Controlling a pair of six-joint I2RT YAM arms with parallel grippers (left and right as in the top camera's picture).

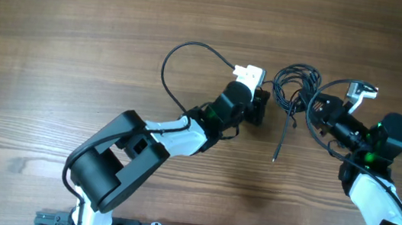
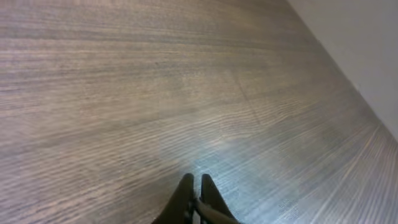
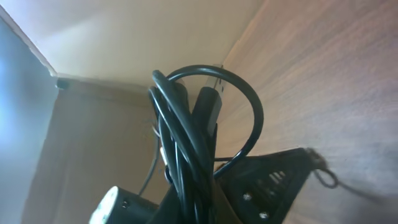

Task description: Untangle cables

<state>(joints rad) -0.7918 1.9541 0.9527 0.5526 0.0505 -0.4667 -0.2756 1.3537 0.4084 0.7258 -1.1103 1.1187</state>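
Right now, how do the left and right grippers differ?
The left gripper is shut with nothing visible in it, bare table ahead; the right gripper is shut on the cables. The left gripper sits left of them, the right gripper at their right edge. Both are closed.

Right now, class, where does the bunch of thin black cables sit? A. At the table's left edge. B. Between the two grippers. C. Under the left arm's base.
B: seen from overhead, the cables bunch between the left gripper and the right gripper.
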